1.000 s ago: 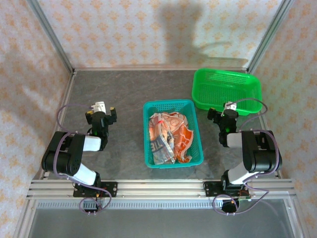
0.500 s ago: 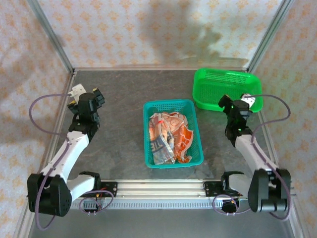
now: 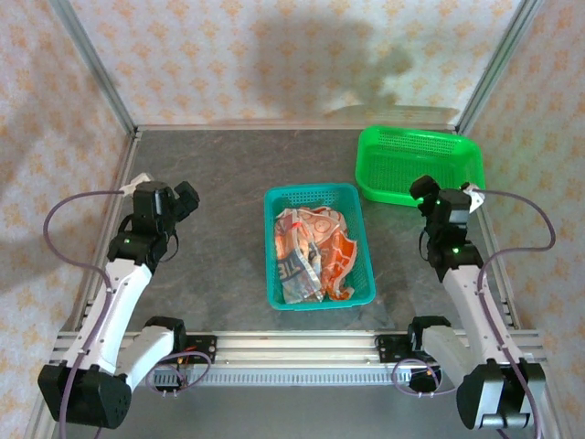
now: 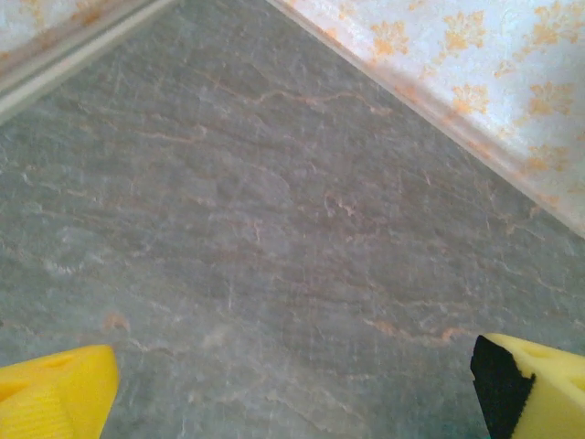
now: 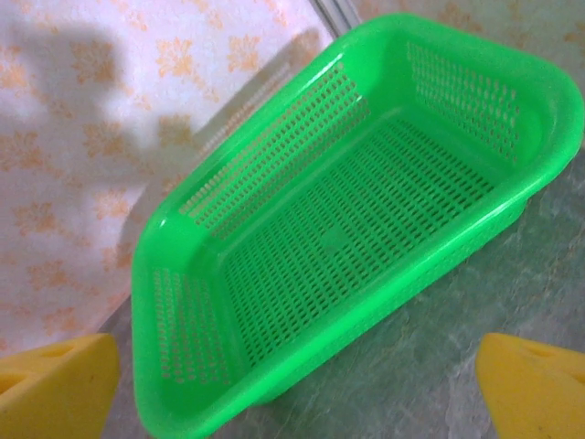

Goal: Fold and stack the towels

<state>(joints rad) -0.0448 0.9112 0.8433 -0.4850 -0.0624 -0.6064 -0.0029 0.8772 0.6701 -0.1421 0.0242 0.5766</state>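
Observation:
The towels (image 3: 312, 251) lie crumpled in a heap inside the teal basket (image 3: 314, 190) at the table's middle, orange and cream with grey lettering. My left gripper (image 3: 172, 201) hangs over bare table left of that basket; its yellow fingertips (image 4: 55, 395) stand wide apart with only grey tabletop between them, so the left gripper (image 4: 292, 402) is open. My right gripper (image 3: 441, 198) hovers at the near edge of the green basket (image 3: 419, 163). Seen from its wrist, the right gripper (image 5: 292, 393) is open and holds nothing, facing the bare inside of the green basket (image 5: 347, 229).
The patterned walls and metal frame posts (image 3: 91, 69) close the table on three sides. A wall edge (image 4: 439, 110) runs close ahead of the left gripper. Grey tabletop (image 3: 228, 174) lies between the teal basket and the back wall.
Both arms have lifted and moved a little outward. The left gripper swung left then back a little; the right moved toward the green basket. Both stayed open. The towels have not moved.

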